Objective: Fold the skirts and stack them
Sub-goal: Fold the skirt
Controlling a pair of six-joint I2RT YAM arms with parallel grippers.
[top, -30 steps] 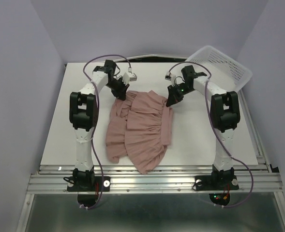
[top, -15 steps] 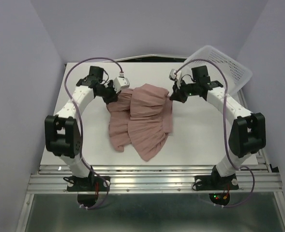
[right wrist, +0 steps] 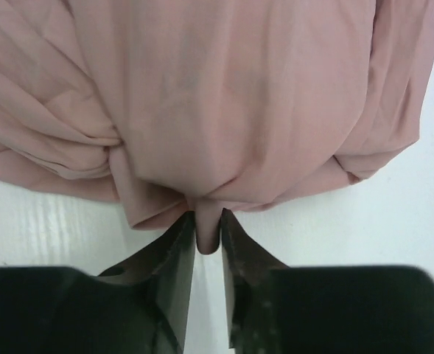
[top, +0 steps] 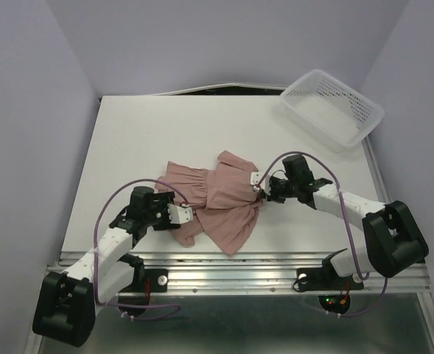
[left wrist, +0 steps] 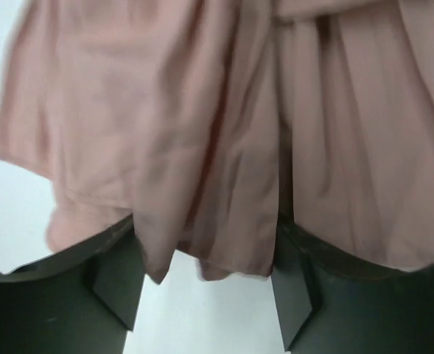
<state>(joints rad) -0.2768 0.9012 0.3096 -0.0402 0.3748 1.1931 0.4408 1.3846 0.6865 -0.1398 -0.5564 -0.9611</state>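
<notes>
One pink skirt [top: 224, 195] lay rumpled on the white table [top: 143, 140], approx. centre, slightly toward the near edge. The right gripper [top: 257, 186] pinched a small tuck at the skirt's right edge, fingers [right wrist: 178, 254] almost together on the cloth. The left gripper [top: 181, 214] was at the near-left corner, fingers [left wrist: 117, 276] apart w/ a thick fold between them; couldn't tell if it was clamped. A mesh basket [top: 333, 108] sat far right, well apart.

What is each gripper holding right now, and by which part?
The right gripper pinches the pink skirt by a small bunched fold at its right edge. The left gripper stands open, with fabric draped between its jaws, unclamped.
</notes>
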